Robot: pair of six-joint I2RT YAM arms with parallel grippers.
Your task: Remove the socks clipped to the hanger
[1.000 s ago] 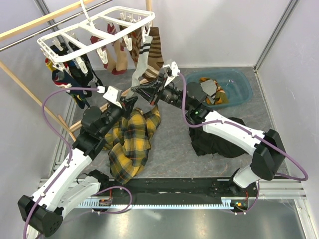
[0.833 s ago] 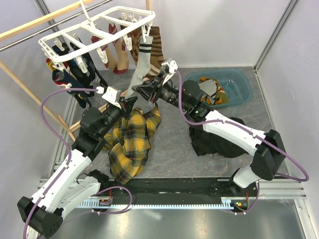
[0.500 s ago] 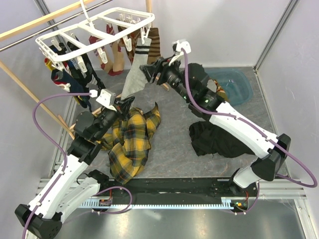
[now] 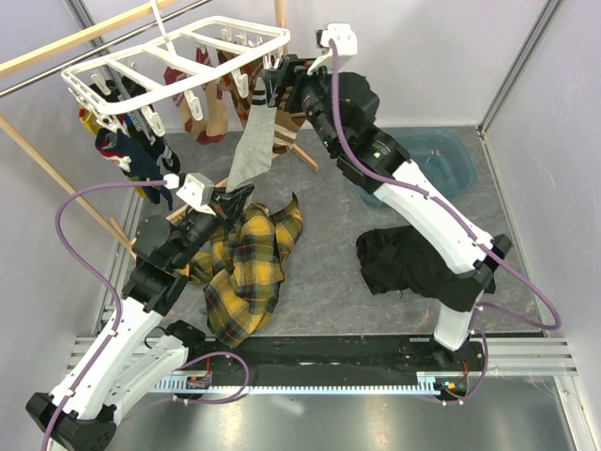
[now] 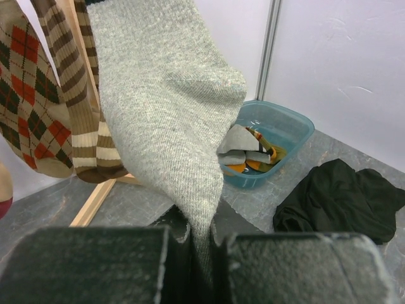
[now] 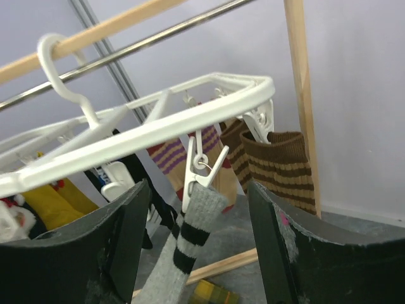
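The white hanger [image 4: 169,56] hangs from the rail with several socks clipped under it. A grey sock with black stripes [image 4: 252,141] hangs from a white clip [image 6: 204,168] at the frame's near right corner. My left gripper [image 4: 230,199] is shut on that sock's toe end, and the grey cloth [image 5: 164,114] runs down between the jaws of the left gripper [image 5: 201,247]. My right gripper [image 4: 272,89] is raised to the hanger [image 6: 158,120] and open. In the right wrist view that gripper [image 6: 197,196] has one finger on each side of the clip and the sock's cuff [image 6: 190,247], touching neither.
Brown striped socks [image 6: 281,164] and an argyle sock [image 5: 31,107] hang just beside the grey one. A yellow plaid cloth [image 4: 244,268] and a black garment [image 4: 404,258] lie on the table. A blue tub [image 4: 437,160] with socks stands at the back right. The wooden rack's post [image 6: 300,95] rises close behind.
My right gripper opened, left the sock's lower part and rose to the clip at the hanger. My left gripper stayed shut on the grey sock's toe end. The hanger swung slightly left.
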